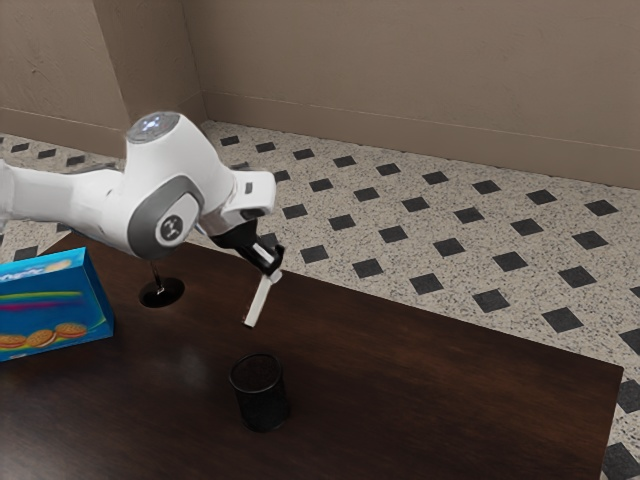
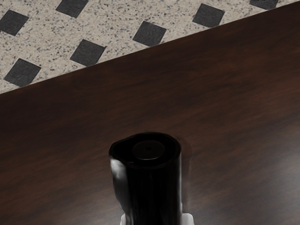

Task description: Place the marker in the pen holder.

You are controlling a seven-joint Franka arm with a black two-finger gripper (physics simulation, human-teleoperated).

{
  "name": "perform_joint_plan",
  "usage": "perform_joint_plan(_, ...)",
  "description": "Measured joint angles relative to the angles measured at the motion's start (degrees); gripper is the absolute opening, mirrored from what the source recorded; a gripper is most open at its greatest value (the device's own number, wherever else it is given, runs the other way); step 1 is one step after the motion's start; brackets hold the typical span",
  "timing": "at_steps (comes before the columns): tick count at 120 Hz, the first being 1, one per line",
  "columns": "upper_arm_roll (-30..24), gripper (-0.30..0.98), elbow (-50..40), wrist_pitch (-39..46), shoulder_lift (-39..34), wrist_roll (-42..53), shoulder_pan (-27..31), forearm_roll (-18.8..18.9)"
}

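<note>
1. Near the middle of the exterior view, the gripper (image 1: 273,267) hangs above the table (image 1: 450,385), its fingers nearly together and closed on the marker (image 1: 258,302).
2. The marker is pale and tilted, its upper end at the fingertips and its lower end slanting toward the lower left of the frame, clear of the tabletop.
3. The pen holder (image 1: 261,395), a black cup, stands upright on the table at the lower centre; the marker's low end is just above its rim in the frame, with a gap between them.
4. At the left edge lies a blue box (image 1: 50,310) with biscuits pictured on it.
5. Between the box and the gripper sits a dark round thing (image 1: 161,293) with a thin stem; I cannot tell what it is.
6. In the wrist view, a dark cylinder (image 2: 152,192) rises from the lower centre; tiled floor (image 2: 112,28) runs along the top.
</note>
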Motion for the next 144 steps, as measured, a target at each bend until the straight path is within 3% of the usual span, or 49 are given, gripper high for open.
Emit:
perform_joint_plan(56,-2.0,-0.1,-9.83,6.04,-5.16,-1.66,-1.61,-1.43)
perform_joint_plan(88,-3.15,-0.1,-13.27,6.63,-2.97,-2.65,-1.48,-1.52)
perform_joint_plan(104,-2.99,0.17,-12.9,6.38,-1.9,-2.84,-1.58,-1.96)
perform_joint_plan(114,-2.85,0.33,-7.26,3.76,-1.52,-2.63,-1.37,-1.82)
perform_joint_plan(126,-2.43,0.47,9.61,-8.39,2.2,-1.3,0.26,-1.46)
perform_joint_plan(135,-2.21,0.53,21.58,-20.42,3.19,0.31,2.83,2.37)
perform_joint_plan(144,-1.28,0.58,26.72,-30.43,3.06,1.76,4.48,5.34)
